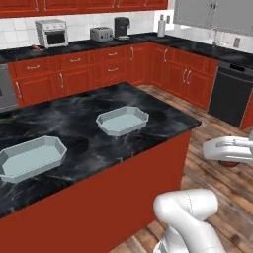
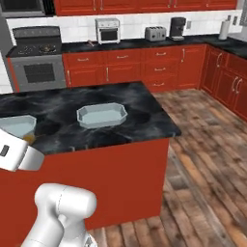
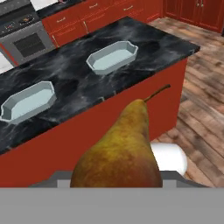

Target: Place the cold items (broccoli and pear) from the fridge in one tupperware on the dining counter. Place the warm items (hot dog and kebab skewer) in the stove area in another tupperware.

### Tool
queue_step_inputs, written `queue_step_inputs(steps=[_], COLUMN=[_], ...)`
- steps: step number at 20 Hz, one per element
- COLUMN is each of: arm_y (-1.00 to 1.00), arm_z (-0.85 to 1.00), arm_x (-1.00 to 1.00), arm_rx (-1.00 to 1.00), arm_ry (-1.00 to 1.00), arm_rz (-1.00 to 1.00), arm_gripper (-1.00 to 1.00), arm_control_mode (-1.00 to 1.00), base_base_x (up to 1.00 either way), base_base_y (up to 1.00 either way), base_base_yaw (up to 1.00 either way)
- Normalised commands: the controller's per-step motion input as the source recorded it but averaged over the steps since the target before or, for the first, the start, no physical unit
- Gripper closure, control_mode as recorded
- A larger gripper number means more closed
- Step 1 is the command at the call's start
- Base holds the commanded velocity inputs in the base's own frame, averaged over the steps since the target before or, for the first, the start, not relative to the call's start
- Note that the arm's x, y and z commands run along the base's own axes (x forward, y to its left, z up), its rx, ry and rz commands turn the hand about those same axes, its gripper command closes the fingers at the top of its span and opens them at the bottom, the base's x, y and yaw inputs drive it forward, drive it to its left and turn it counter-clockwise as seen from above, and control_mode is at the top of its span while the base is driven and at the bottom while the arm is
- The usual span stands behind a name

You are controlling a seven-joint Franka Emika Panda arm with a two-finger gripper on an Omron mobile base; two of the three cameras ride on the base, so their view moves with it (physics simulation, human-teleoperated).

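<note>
Brown-yellow pear (image 3: pixel 120 151) sits clamped in the gripper (image 3: pixel 118 183), stem outward.

Pear (image 3: pixel 119 151): golden-brown, russet mottling (stem brown). Bench (image 1: pixel 74 123): black marble, grey veining, red sides. Two tubs (image 1: pixel 122 120) (image 1: pixel 30 156): pale blue-grey. Cabinets (image 2: pixel 125 65): red. Floor (image 2: pixel 207 144): brown wood planks.

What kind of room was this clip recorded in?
A simulated home kitchen: a stove set among red cabinets, a toaster on the back counter, and a dark marble island.
</note>
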Motion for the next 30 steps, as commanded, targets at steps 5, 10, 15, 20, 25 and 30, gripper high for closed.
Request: queue_step_inputs(steps=[5, 10, 15, 20, 25, 30], arm_y=[0.00, 0.00, 0.00, 0.00, 0.00, 0.00], arm_z=[0.00, 0.00, 0.00, 0.00, 0.00, 0.00], arm_x=[0.00, 0.00, 0.00, 0.00, 0.00, 0.20], arm_rx=[0.00, 0.00, 0.00, 0.00, 0.00, 0.01], arm_ry=[0.00, 0.00, 0.00, 0.00, 0.00, 0.10], arm_rz=[0.00, 0.00, 0.00, 0.00, 0.00, 0.03], arm_gripper=[1.00, 1.00, 1.00, 1.00, 1.00, 1.00], arm_control_mode=[1.00, 1.00, 1.00, 1.00, 1.00, -1.00], base_base_x=[0.52, 0.61, 0.89, 0.89, 0.76, 0.68], base_base_y=[-0.63, -0.59, -0.16, -0.01, 0.01, 0.00], base_base_yaw=[0.48, 0.41, 0.20, 0.08, 0.10, 0.13])
